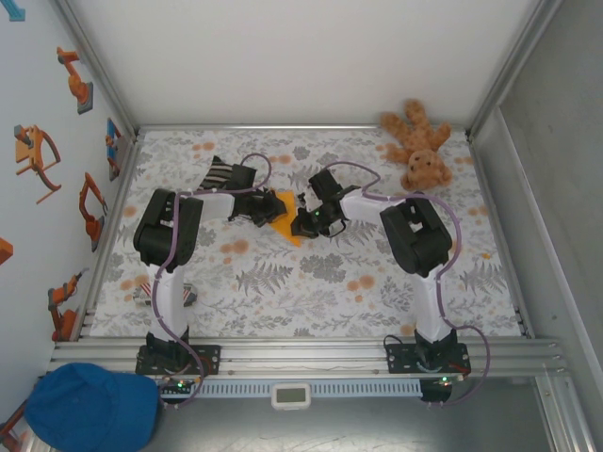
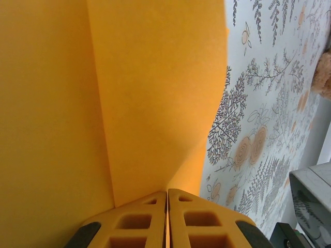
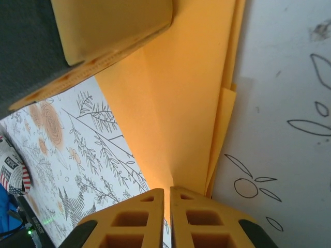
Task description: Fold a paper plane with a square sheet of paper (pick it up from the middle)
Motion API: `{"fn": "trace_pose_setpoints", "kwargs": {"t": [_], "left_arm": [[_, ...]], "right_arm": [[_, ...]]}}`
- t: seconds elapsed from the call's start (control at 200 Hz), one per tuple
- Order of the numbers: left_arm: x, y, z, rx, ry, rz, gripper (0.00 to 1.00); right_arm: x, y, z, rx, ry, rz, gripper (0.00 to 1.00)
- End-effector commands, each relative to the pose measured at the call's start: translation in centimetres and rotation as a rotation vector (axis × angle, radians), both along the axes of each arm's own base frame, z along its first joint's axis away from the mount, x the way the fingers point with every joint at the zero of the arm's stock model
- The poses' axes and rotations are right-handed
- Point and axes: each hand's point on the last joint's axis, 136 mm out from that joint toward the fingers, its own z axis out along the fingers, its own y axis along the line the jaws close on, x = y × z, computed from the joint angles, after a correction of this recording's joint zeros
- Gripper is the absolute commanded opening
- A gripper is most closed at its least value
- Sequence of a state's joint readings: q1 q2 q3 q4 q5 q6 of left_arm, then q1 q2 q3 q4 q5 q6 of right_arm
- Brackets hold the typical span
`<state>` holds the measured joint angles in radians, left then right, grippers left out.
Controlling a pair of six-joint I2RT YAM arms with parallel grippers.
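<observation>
The orange-yellow square sheet of paper (image 1: 286,229) is held between the two grippers at the table's middle, creased and folded in layers. In the left wrist view the paper (image 2: 155,93) shows a long straight crease, and my left gripper (image 2: 167,192) is shut on its edge. In the right wrist view the paper (image 3: 191,103) shows several stacked edges on its right side, and my right gripper (image 3: 166,190) is shut on it. The left gripper's finger (image 3: 114,26) sits at the top of that view, against the paper. In the top view the left gripper (image 1: 273,209) and right gripper (image 1: 303,224) nearly touch. Whether the folded paper has the shape of a paper plane I cannot tell.
A brown teddy bear (image 1: 419,146) lies at the back right corner. A striped black-and-white sock (image 1: 219,174) lies behind the left arm's wrist. A blue cap (image 1: 89,405) sits off the table at the near left. The floral tablecloth (image 1: 377,282) covers the table.
</observation>
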<state>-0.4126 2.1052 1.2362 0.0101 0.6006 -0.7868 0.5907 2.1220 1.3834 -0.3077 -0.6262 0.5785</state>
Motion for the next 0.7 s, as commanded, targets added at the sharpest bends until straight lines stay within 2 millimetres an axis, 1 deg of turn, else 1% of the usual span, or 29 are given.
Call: {"fn": "trace_pose_setpoints", "kwargs": {"t": [0.0,0.065,0.125,0.235,0.31,0.396,0.576,0.691], "left_arm": [[-2.2,2.3,-4.6,0.128,0.116,0.011,0.09],[-2.2,2.2,-4.6,0.126,0.114,0.011,0.09],[-2.2,2.2,-4.6,0.126,0.116,0.011,0.09],[-2.2,2.2,-4.7,0.126,0.115,0.010,0.09],[-2.2,2.2,-4.7,0.125,0.116,0.011,0.09],[-2.2,2.2,-4.7,0.127,0.117,0.010,0.09],[-2.3,2.2,-4.8,0.128,0.119,0.011,0.09],[-2.4,2.2,-4.9,0.129,0.122,0.010,0.09]], "right_arm": [[-0.1,-0.2,2.6,0.043,-0.037,-0.009,0.13],[0.1,-0.3,3.3,0.063,-0.054,-0.019,0.14],[-0.2,-0.2,3.3,0.072,-0.044,-0.013,0.16],[-0.7,0.0,2.5,0.085,-0.009,0.002,0.16],[-0.7,0.0,1.9,0.079,0.003,0.001,0.16],[-0.7,0.2,1.6,0.080,0.012,0.009,0.16],[-1.0,-0.2,0.0,0.038,0.042,0.010,0.15],[-1.2,-0.4,-0.7,0.029,0.054,0.009,0.15]]}}
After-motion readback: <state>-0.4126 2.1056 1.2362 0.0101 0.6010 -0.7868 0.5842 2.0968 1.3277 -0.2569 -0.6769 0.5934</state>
